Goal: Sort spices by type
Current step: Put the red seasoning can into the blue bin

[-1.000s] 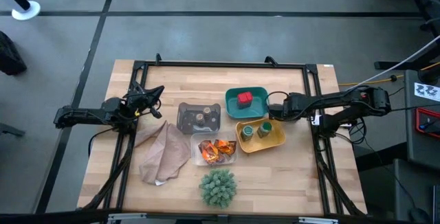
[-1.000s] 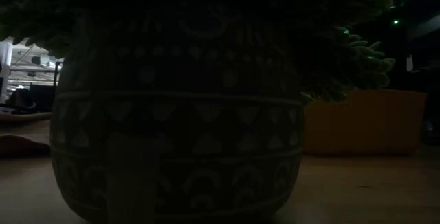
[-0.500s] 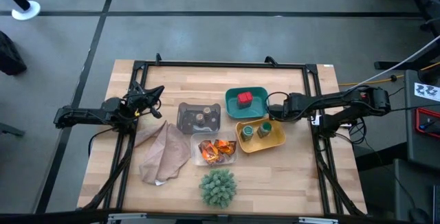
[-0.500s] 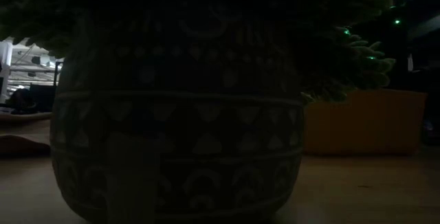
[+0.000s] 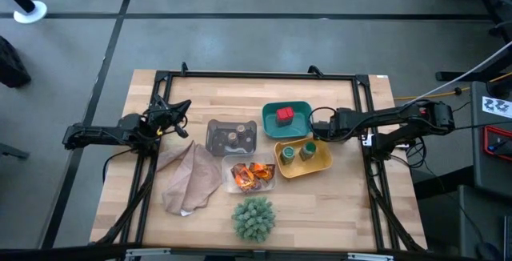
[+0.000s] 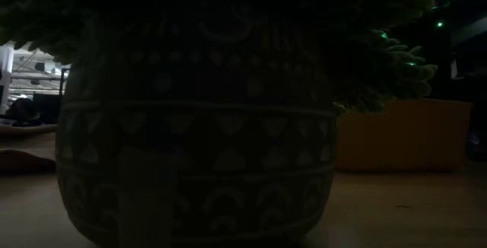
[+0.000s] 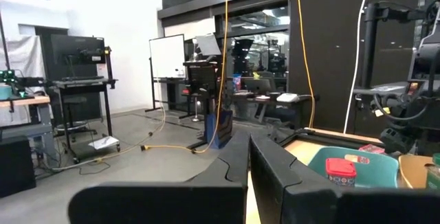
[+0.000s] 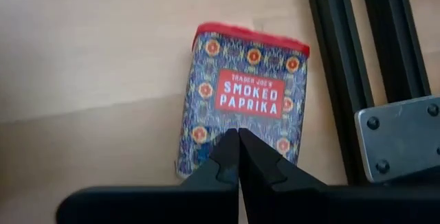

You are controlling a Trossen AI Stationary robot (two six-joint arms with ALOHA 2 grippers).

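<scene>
In the high view, one red tub [image 5: 284,116] stands in the teal tray [image 5: 300,107]. Two green jars [image 5: 298,153] stand in the yellow tray [image 5: 322,162]. Two brownish-topped jars [image 5: 233,138] are in the grey tray [image 5: 216,137], and the orange sachets [image 5: 252,174] lie in the clear tray. A second red-lidded tin [image 8: 244,104], labelled smoked paprika, lies flat on the wood in the right wrist view. My right gripper [image 8: 238,140] is shut, its tips over that tin; the arm [image 5: 320,124] hides the tin from above. My left gripper [image 5: 181,107] waits shut at the table's left. My right gripper's shut fingertips [image 8: 227,148] stand over the near part of the tin's printed face [image 8: 206,152], pointing down at it. Whether they touch it, I cannot tell. The tin lies flat on the table.
A spiky green plant ball [image 5: 254,218] stands near the table's near edge, and its patterned pot [image 6: 198,126] fills the low view. A brown cloth [image 5: 189,180] lies left of the trays. A black frame rail [image 8: 344,66] runs right beside the tin.
</scene>
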